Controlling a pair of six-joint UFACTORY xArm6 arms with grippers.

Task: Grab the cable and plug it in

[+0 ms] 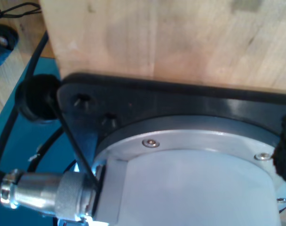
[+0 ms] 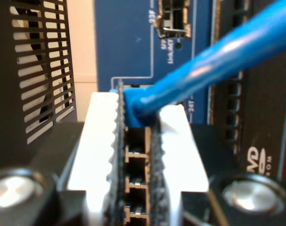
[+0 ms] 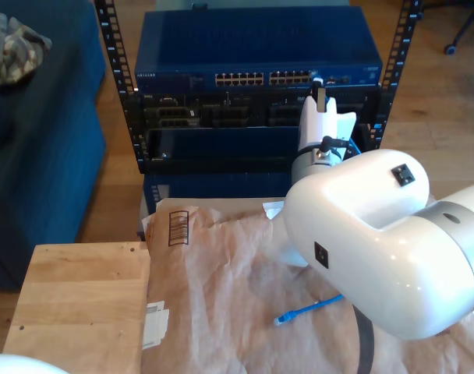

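Second wrist view: my second gripper (image 2: 137,123) is clamped on the cable (image 2: 213,61) just behind its plug, held nose-first at the switch (image 2: 129,42), presumably to line up with a port; the plug tip is masked by the pads (image 2: 101,141), so seating cannot be judged. The exterior view shows the cable's free end (image 3: 299,313) on brown paper (image 3: 221,296), the arm covering the rest. My first gripper's jaws cannot be told; its camera faces an arm base (image 1: 194,179) on a wooden board (image 1: 157,37).

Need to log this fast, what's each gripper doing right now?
My first gripper: cannot be told.
My second gripper: closed on the cable near its plug, at the blue switch.
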